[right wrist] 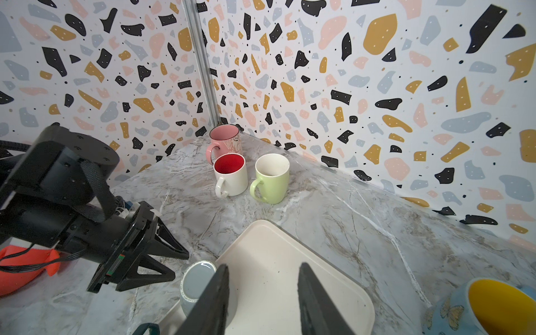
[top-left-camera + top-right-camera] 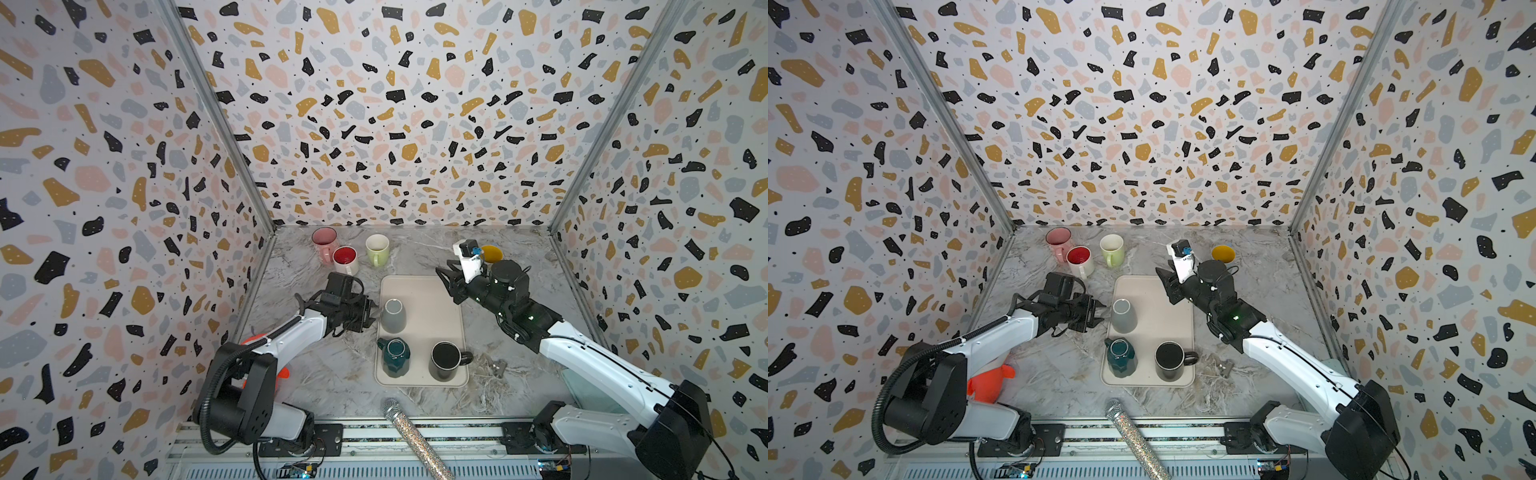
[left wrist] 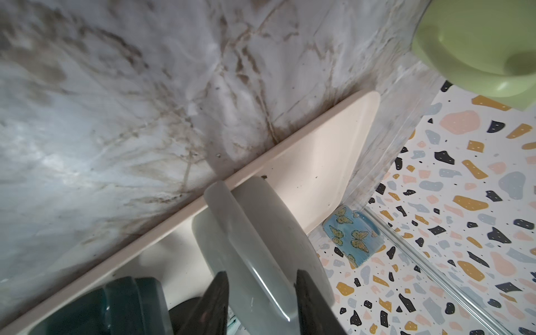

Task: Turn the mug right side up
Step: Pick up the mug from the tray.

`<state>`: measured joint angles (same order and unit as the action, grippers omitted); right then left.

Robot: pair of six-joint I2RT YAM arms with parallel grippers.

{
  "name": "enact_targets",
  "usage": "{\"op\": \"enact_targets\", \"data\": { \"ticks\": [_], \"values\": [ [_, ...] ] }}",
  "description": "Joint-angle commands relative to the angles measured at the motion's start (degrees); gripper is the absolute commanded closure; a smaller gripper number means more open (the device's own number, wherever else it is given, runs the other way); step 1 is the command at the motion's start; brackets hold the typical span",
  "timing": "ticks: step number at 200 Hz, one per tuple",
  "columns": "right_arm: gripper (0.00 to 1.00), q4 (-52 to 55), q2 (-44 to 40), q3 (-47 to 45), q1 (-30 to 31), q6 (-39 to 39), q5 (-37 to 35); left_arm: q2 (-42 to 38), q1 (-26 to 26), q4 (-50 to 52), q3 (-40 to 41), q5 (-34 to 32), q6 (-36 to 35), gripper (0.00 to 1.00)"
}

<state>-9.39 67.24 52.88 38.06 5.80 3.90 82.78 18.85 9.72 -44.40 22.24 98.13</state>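
the grey mug (image 2: 393,316) is stood upside down on the tray (image 2: 432,307), by its left edge, handle turned to the left gripper (image 2: 374,313). that gripper is held open just beside it and is nearer. the right gripper (image 2: 446,284) is open too, nothing held.

Marble table (image 2: 332,374), cream tray (image 2: 432,307), pink mug (image 2: 324,243), white mug (image 2: 345,261), green mug (image 2: 377,249), glittery microphone (image 2: 409,432)

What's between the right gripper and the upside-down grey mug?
Just bare tray between right gripper and grey mug; shows in both top views and the right wrist view.
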Motion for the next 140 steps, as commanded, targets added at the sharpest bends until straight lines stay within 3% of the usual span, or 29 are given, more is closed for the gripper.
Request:
{"op": "enact_targets", "data": {
  "ticks": [1, 140],
  "values": [
    [0.6, 0.5, 0.1, 2.4, -0.5, 0.7, 0.6, 2.1, 0.6, -1.0, -1.4, 2.9, -1.1, 0.62],
    [0.6, 0.8, 1.7, 3.0, -2.1, 1.1, 1.0, 9.8, 1.7, -4.8, -5.0, 6.3, -1.3, 0.67]
  ]
}}
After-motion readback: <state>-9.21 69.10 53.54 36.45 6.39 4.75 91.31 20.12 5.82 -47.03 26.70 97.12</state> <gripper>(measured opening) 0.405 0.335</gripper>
